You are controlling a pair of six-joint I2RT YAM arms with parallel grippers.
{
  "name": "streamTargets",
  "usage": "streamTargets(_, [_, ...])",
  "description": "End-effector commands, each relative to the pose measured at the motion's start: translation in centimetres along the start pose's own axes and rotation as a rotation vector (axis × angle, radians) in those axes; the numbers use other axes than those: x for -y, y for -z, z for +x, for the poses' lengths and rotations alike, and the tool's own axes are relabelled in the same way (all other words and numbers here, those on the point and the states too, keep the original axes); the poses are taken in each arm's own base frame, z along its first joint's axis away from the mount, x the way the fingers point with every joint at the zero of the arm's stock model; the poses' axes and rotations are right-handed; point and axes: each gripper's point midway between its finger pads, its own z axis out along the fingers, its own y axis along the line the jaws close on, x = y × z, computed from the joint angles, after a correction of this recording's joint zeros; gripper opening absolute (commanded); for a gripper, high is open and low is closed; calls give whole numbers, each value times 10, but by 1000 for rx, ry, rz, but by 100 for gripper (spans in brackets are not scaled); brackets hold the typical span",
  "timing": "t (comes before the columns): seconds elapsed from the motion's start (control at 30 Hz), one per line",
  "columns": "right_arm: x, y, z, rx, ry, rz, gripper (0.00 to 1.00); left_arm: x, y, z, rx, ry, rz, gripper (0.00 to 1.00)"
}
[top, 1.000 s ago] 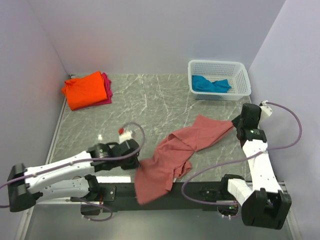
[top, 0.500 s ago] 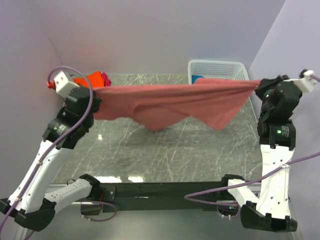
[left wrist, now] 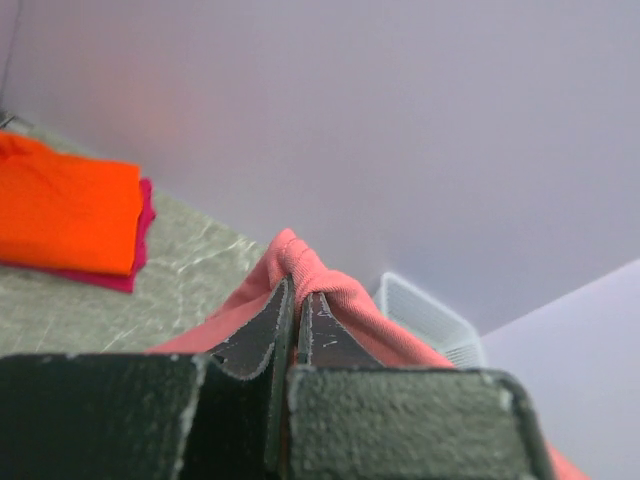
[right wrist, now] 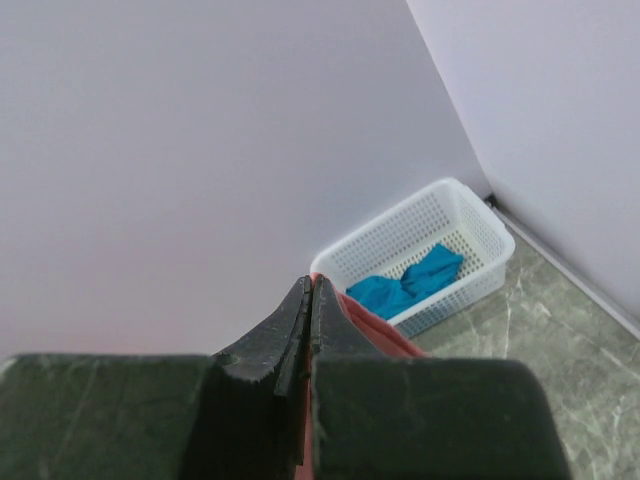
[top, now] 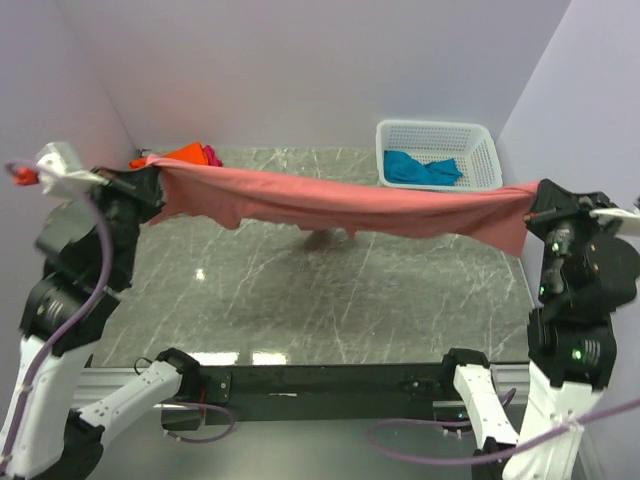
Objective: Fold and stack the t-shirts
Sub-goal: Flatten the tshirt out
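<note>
You've drawn the salmon-pink t-shirt (top: pixel 350 205) tighter than a moment ago, spanning from your left gripper (left wrist: pixel 297 298) to your right gripper (right wrist: pixel 310 292), each clamped on an end, so laying it flat looks next.

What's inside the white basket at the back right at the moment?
Only one teal blue shirt shows in the white basket. It lies crumpled on the mesh floor. Whatever might be beneath the shirt is covered and cannot be seen.
</note>
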Motion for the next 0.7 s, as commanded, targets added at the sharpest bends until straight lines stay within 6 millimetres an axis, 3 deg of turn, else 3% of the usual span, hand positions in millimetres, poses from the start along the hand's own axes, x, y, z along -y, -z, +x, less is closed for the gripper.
streamTargets(0.0, [-1,15,-23,57,30,6,0,21,24,-45,111,22,132,1])
streamTargets(0.13, [3,4,-10,21,38,22,0,9,3,-38,122,-38,21,1])
streamTargets(0.2, [12,-18,11,-52,58,69,0,6,-28,-5,41,-86,-55,1])
streamTargets(0.23, [21,-29,24,-86,64,105,0,1,-49,23,-20,-134,-103,1])
streamTargets(0.3, [38,-57,59,-181,84,176,0,-17,-73,56,-83,-149,-179,1])
streamTargets(0.33, [54,-73,90,-262,95,229,0,-22,-90,90,-183,-171,-183,1])
streamTargets(0.37, [63,-80,108,-302,99,250,0,-42,-101,111,-232,-167,-230,1])
streamTargets(0.43, [86,-93,160,-409,105,280,0,-60,-119,157,-332,-182,-262,8])
streamTargets(0.47, [92,-97,179,-443,106,276,0,-75,-120,187,-407,-197,-274,30])
streamTargets(0.53, [114,-108,225,-511,106,292,0,-90,-130,223,-475,-197,-280,54])
streamTargets(0.57, [119,-110,240,-546,106,287,0,-105,-128,243,-519,-200,-303,82])
streamTargets(0.6, [126,-114,252,-560,114,304,2,-117,-131,258,-553,-206,-327,94])
streamTargets(0.67, [145,-119,277,-644,136,374,17,-137,-133,268,-588,-193,-389,99])
